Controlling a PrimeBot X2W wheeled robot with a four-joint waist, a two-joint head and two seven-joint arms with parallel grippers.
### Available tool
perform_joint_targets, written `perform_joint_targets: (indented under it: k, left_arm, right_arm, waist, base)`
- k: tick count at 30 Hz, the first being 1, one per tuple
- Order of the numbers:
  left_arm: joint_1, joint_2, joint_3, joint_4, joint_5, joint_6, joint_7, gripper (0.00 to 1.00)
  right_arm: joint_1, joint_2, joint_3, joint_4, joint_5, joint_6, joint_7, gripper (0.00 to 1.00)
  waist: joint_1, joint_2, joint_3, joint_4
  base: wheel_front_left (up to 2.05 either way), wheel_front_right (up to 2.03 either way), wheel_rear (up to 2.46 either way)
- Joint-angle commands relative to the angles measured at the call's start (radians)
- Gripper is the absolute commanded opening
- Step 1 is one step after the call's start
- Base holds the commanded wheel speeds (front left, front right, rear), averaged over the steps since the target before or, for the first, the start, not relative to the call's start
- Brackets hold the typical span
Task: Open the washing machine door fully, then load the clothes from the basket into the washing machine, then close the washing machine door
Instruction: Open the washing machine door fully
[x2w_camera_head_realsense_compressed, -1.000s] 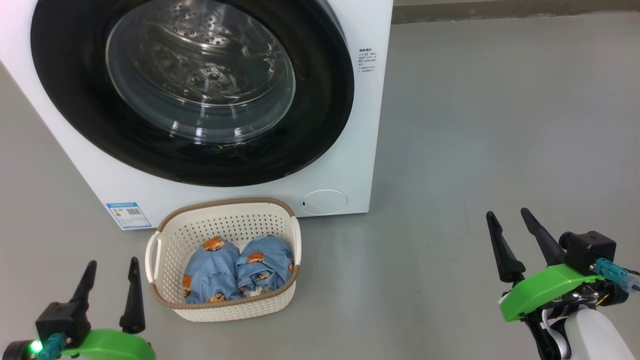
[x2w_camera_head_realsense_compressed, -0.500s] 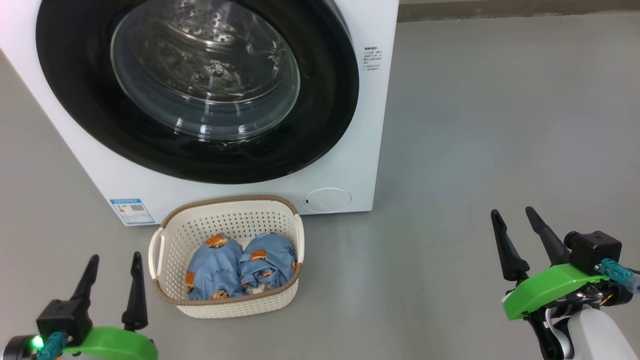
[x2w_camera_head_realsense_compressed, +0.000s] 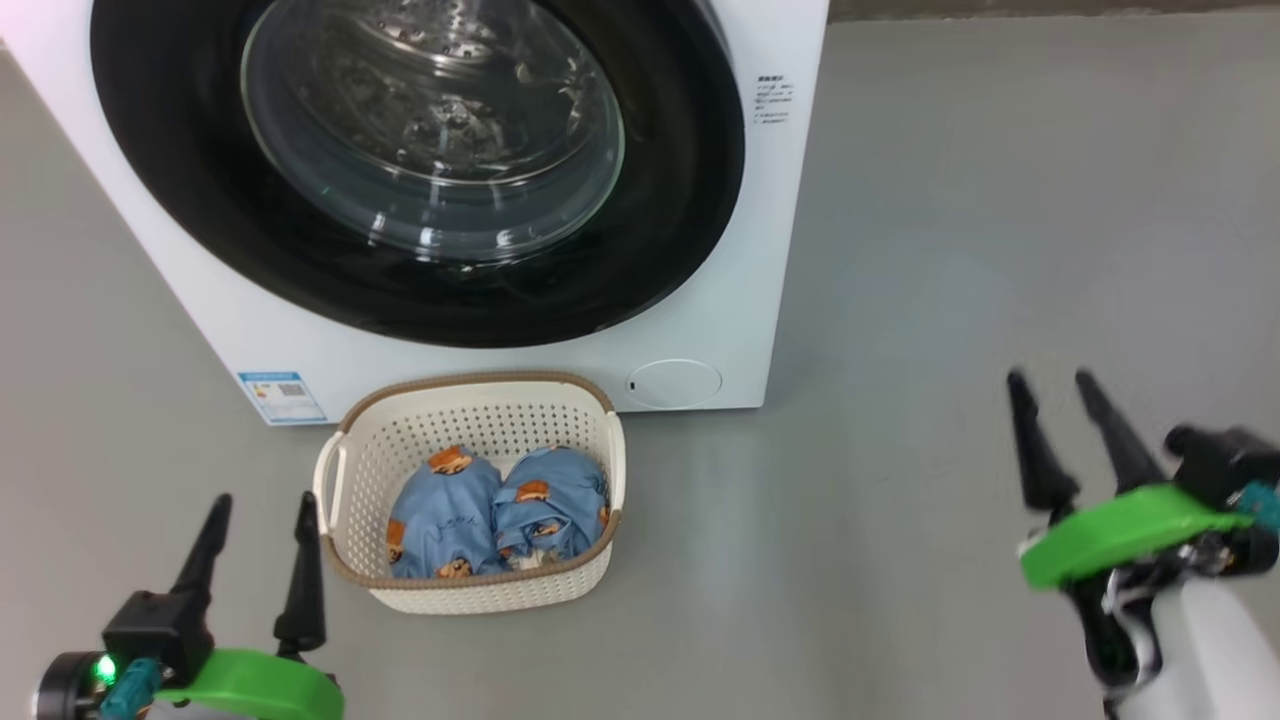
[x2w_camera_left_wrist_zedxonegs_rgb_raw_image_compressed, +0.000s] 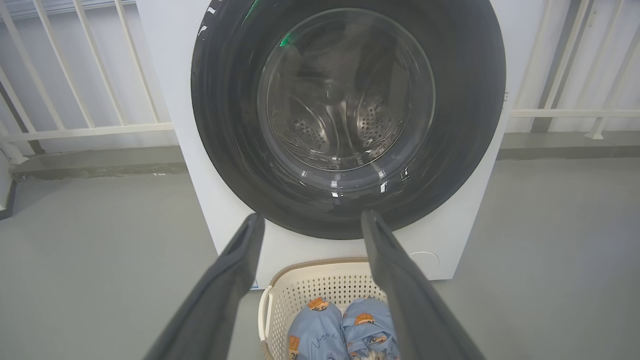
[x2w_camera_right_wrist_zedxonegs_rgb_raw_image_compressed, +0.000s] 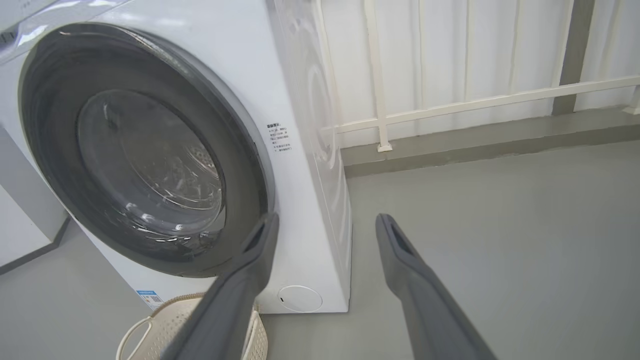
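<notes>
Door (x2w_camera_head_realsense_compressed: 690, 180) is seen shut flat against the washer (x2w_camera_head_realsense_compressed: 772, 200) front, black ring flush w/ the white panel, glass bowl at centre, steel drum visible thru it. Basket (x2w_camera_head_realsense_compressed: 470, 381) is set on the floor (x2w_camera_head_realsense_compressed: 950, 250) just in front of the washer's lower edge, btwn the blue label (x2w_camera_head_realsense_compressed: 280, 396) and the round cap (x2w_camera_head_realsense_compressed: 675, 383); rear rim is near the panel, whether touching can't be told. Two clothes (x2w_camera_head_realsense_compressed: 450, 510) bundles are packed side by side inside, below the rim. L gripper (x2w_camera_head_realsense_compressed: 263, 500) is held high at lower left in head view, well above and back from the basket, fingers spread wide, empty. R gripper (x2w_camera_head_realsense_compressed: 1050, 377) is held at lower right, well apart from washer and basket, blurred in head view; its fingers are seen spread wide and empty in its wrist view. Bare grey floor is left open right of the washer up to a white railing (x2w_camera_right_wrist_zedxonegs_rgb_raw_image_compressed: 450, 105) at the back; open floor is also seen on the washer's left side
</notes>
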Motion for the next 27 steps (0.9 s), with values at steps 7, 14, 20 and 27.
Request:
perform_joint_targets:
  k: [7, 14, 20, 27]
  left_arm:
    - [-0.020, 0.004, -0.005, -0.016, 0.015, -0.019, -0.010, 1.00]
    - [-0.040, -0.004, -0.021, -0.004, 0.014, -0.027, -0.010, 1.00]
    - [-0.058, -0.008, -0.026, 0.001, 0.013, -0.031, -0.010, 1.00]
    - [-0.088, -0.015, -0.040, 0.005, 0.010, -0.035, -0.010, 1.00]
  right_arm:
    - [-0.186, 0.005, -0.042, -0.053, 0.149, 0.002, 0.011, 1.00]
    - [-0.329, 0.010, -0.109, -0.055, 0.260, 0.002, 0.042, 1.00]
    - [-0.425, 0.033, -0.194, -0.026, 0.362, 0.002, 0.072, 1.00]
    - [-0.547, 0.078, -0.385, 0.084, 0.559, 0.002, 0.122, 0.04]
  waist:
    - [0.0000, -0.0001, 0.039, 0.047]
    - [0.0000, -0.0001, 0.071, 0.085]
    - [0.0000, -0.0001, 0.102, 0.107]
    - [0.0000, -0.0001, 0.149, 0.140]
  base:
    - [0.00, 0.00, 0.00]
    - [0.00, 0.00, 0.00]
    - [0.00, 0.00, 0.00]
    - [0.00, 0.00, 0.00]
